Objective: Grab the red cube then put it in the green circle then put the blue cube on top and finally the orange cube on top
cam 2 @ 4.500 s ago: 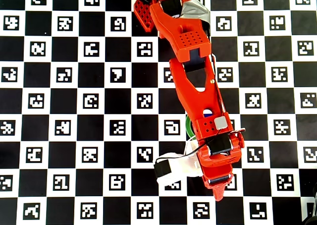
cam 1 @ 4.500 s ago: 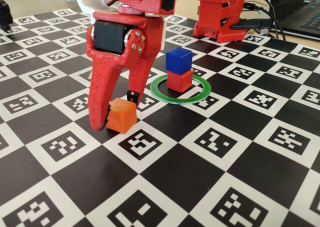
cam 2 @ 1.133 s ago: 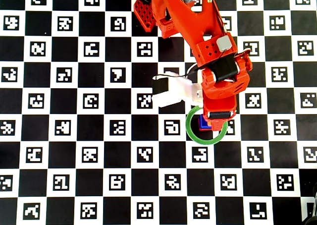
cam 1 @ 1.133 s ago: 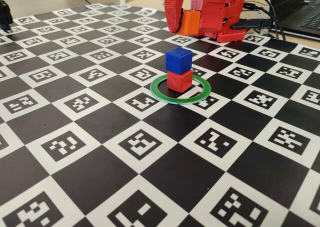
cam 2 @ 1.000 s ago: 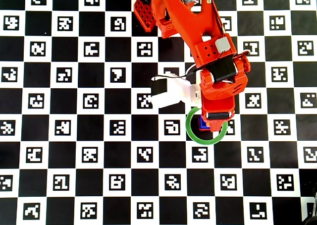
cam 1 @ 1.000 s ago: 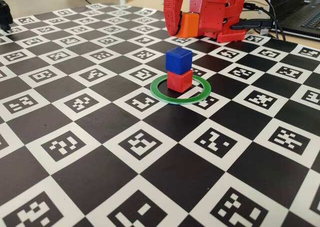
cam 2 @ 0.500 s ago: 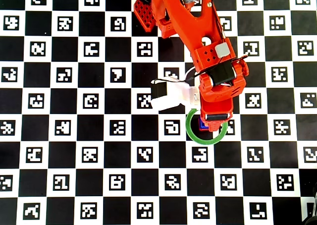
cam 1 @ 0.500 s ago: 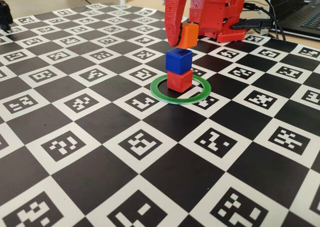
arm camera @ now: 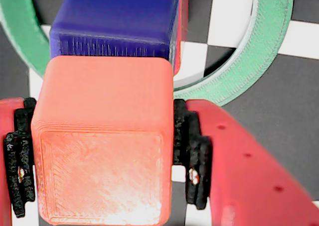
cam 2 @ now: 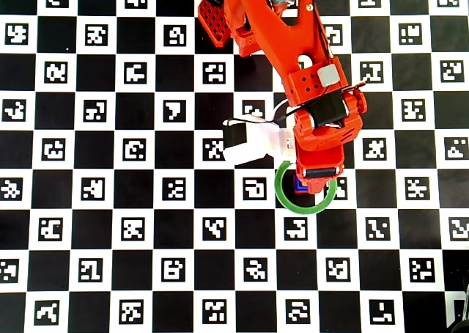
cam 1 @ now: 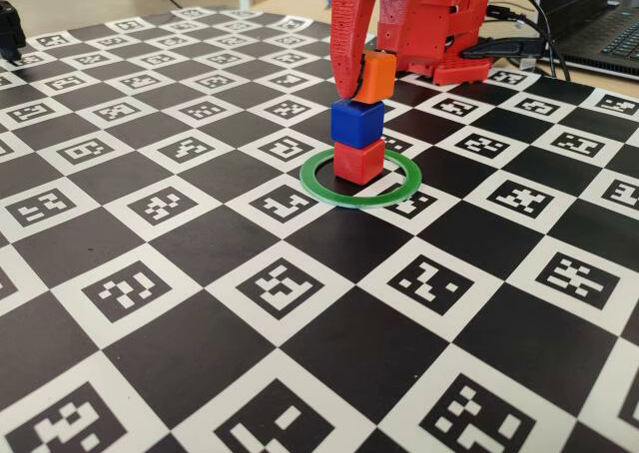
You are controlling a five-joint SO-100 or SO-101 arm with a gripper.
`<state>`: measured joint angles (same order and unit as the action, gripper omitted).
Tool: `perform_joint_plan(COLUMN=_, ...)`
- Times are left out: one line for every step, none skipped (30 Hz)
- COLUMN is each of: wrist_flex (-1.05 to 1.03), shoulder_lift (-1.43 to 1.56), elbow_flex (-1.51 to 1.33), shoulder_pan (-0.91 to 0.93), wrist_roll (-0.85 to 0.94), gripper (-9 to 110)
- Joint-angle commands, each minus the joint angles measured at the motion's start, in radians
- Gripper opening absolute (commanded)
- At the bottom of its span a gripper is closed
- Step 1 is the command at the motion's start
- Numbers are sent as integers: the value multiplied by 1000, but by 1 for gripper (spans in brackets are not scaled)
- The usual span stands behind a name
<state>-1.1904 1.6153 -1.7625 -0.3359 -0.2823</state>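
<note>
Now: orange cube at the top of the stack, gripper clamped on it

Now the gripper (cam 1: 365,79) has its two fingers pressed against opposite sides of the orange cube (cam 1: 375,78); the wrist view shows the black pads (arm camera: 192,159) tight on both flanks of that cube (arm camera: 102,141). From the fixed view, the orange cube sits directly over the blue cube (cam 1: 357,123), so close that touching or a hair apart cannot be told. The blue cube rests on the red cube (cam 1: 359,160), which stands inside the green circle (cam 1: 329,193), off centre toward the ring's 12 o'clock side in that view. In the wrist view the blue cube (arm camera: 117,24) lies at 12 o'clock from the orange one, with arcs of the green circle (arm camera: 271,47) curving at either side. From overhead, the arm (cam 2: 293,61) covers most of the stack; the green circle (cam 2: 289,201) shows on the checkered marker board (cam 2: 110,201), with a bit of blue cube (cam 2: 299,185) near its middle
</note>
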Motion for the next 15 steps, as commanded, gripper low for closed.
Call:
perform_joint_plan(wrist_flex=17, shoulder_lift=20, elbow_flex=11, shoulder_pan=12, wrist_roll=12, gripper=0)
perform_joint_plan(wrist_flex=17, shoulder_lift=20, elbow_flex=11, shoulder_pan=14, wrist_roll=14, gripper=0)
perform_joint_plan(wrist_flex=18, shoulder_lift=20, elbow_flex=11, shoulder_pan=14, wrist_roll=14, gripper=0)
perform_joint_plan(wrist_flex=18, shoulder_lift=18, elbow_flex=11, shoulder_pan=14, wrist_roll=14, gripper=0)
perform_joint_plan(wrist_flex=18, shoulder_lift=18, elbow_flex=9, shoulder_pan=14, wrist_roll=12, gripper=0)
perform_joint_plan(wrist_flex=18, shoulder_lift=18, elbow_flex=9, shoulder_pan=14, wrist_roll=12, gripper=0)
perform_joint_plan(wrist_flex=18, shoulder_lift=18, elbow_flex=9, shoulder_pan=14, wrist_roll=12, gripper=0)
perform_joint_plan(wrist_flex=18, shoulder_lift=18, elbow_flex=8, shoulder_pan=14, wrist_roll=12, gripper=0)
perform_joint_plan(wrist_flex=18, shoulder_lift=18, elbow_flex=6, shoulder_pan=14, wrist_roll=12, gripper=0)
perform_joint_plan(wrist_flex=20, shoulder_lift=18, elbow_flex=3, shoulder_pan=14, wrist_roll=14, gripper=0)
perform_joint_plan(wrist_flex=21, shoulder_lift=18, elbow_flex=3, shoulder_pan=14, wrist_roll=14, gripper=0)
perform_joint_plan(wrist_flex=21, shoulder_lift=18, elbow_flex=3, shoulder_pan=14, wrist_roll=14, gripper=0)
perform_joint_plan(wrist_flex=21, shoulder_lift=18, elbow_flex=3, shoulder_pan=15, wrist_roll=15, gripper=0)
perform_joint_plan(wrist_flex=21, shoulder_lift=18, elbow_flex=2, shoulder_pan=15, wrist_roll=15, gripper=0)
perform_joint_plan(wrist_flex=21, shoulder_lift=18, elbow_flex=2, shoulder_pan=15, wrist_roll=15, gripper=0)
